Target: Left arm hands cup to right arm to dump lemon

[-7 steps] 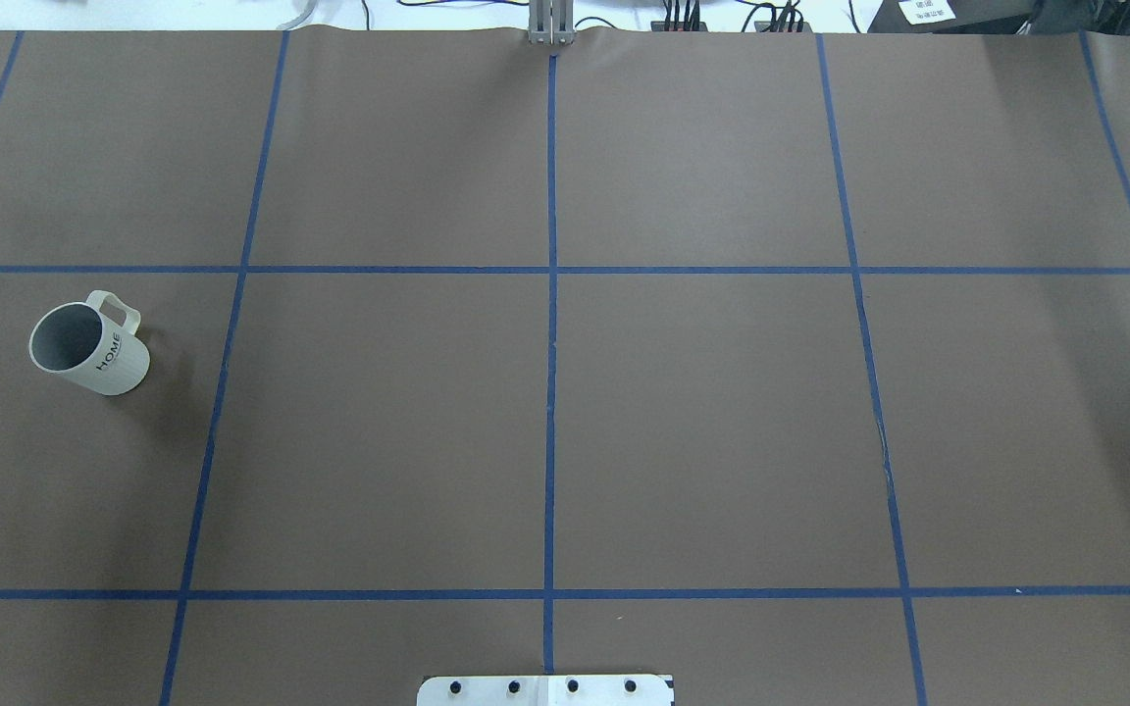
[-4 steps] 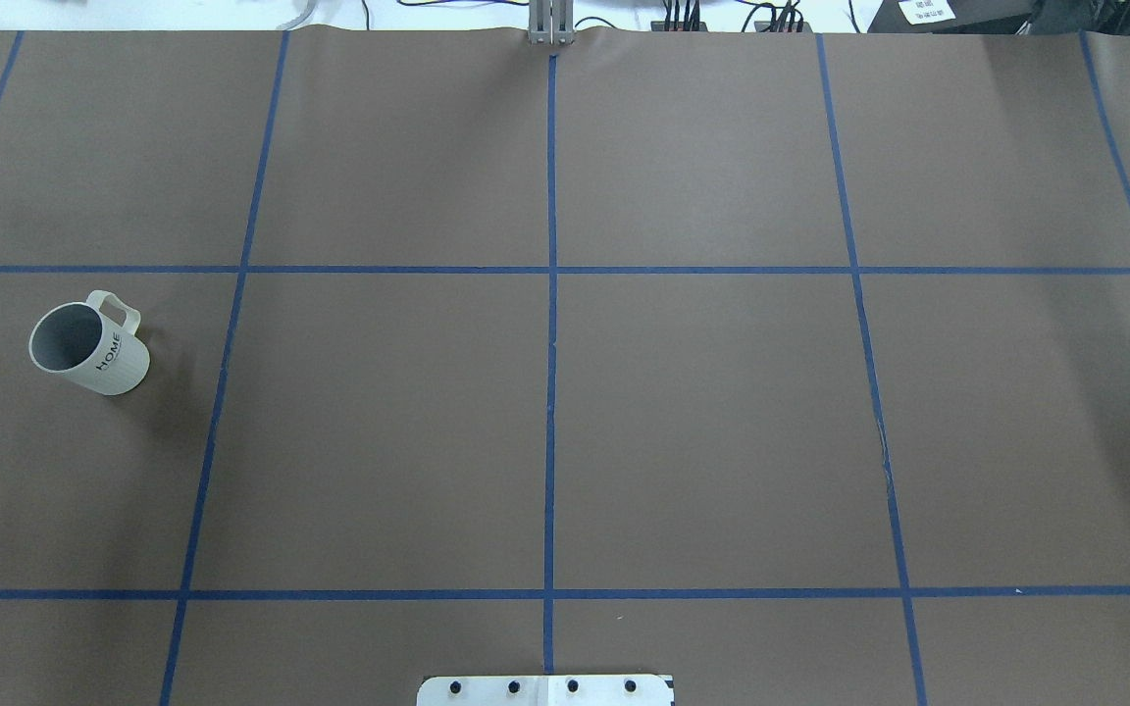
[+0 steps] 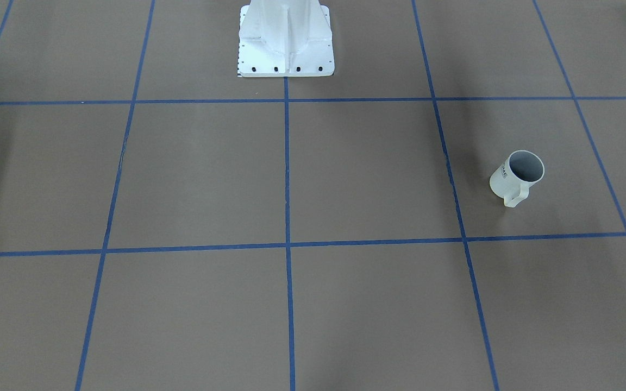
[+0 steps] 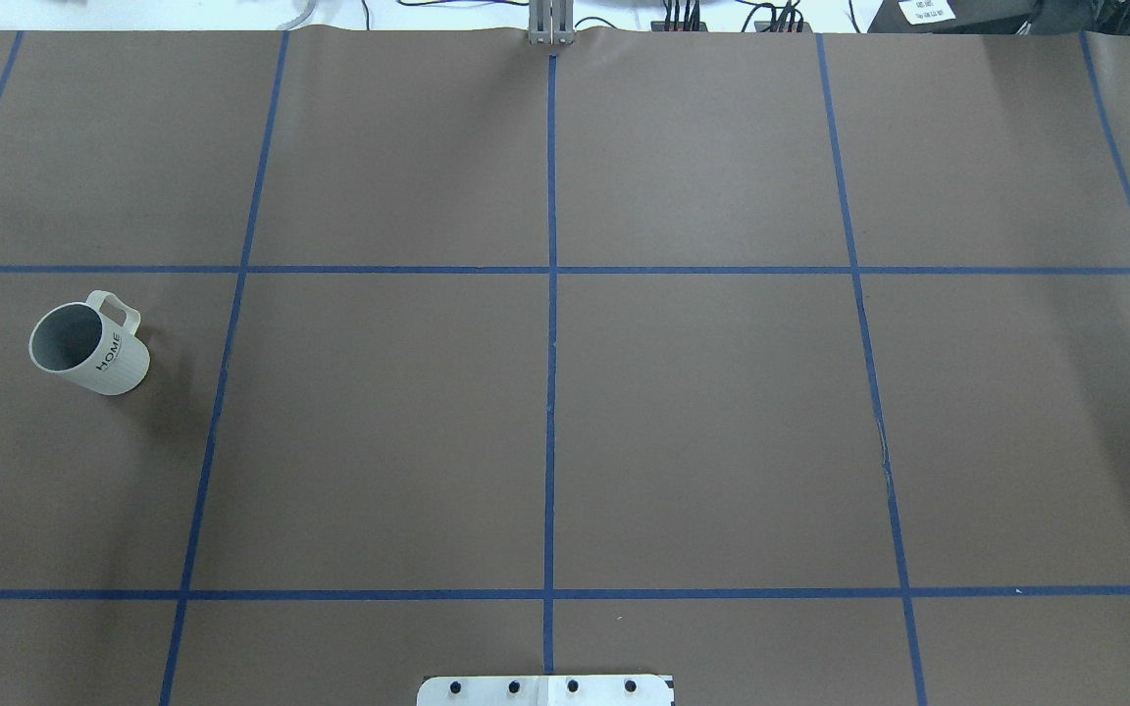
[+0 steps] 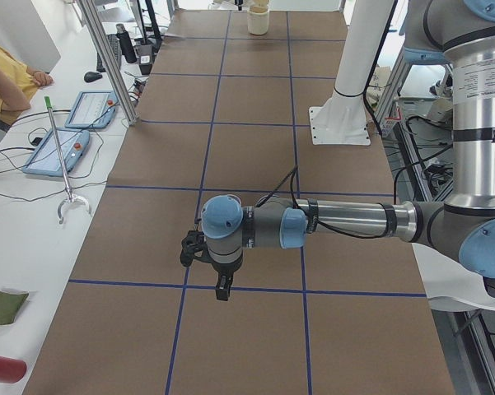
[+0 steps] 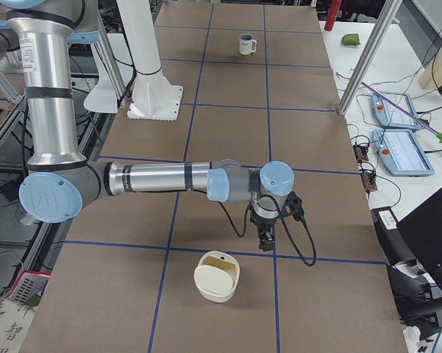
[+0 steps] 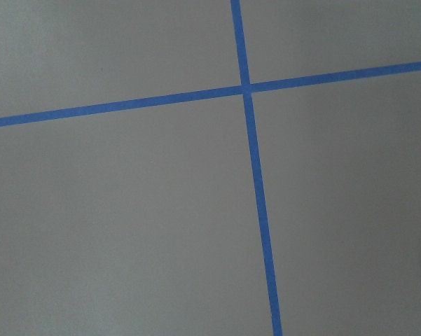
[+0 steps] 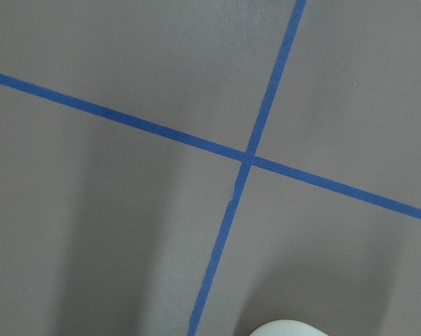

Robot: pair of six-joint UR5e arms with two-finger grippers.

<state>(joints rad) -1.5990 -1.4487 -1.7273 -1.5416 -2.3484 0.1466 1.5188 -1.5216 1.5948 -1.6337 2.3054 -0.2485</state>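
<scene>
The cup (image 4: 89, 343) is a white ribbed mug with black "HOME" lettering. It stands upright on the brown table at the robot's far left, and shows in the front-facing view (image 3: 517, 174) and far off in the exterior right view (image 6: 246, 44). Its inside looks grey; I see no lemon. The left gripper (image 5: 222, 290) hangs above the table and shows only in the exterior left view. The right gripper (image 6: 267, 243) shows in the exterior right view, above the table, and at the top edge of the exterior left view. I cannot tell whether either is open or shut. Neither wrist view shows fingers.
A cream container (image 6: 219, 276) stands on the table just in front of the right gripper; it also shows in the exterior left view (image 5: 258, 20). The white robot pedestal (image 3: 286, 38) stands at the table's middle edge. Teach pendants (image 5: 66, 152) and an operator (image 5: 8, 82) are beside the table.
</scene>
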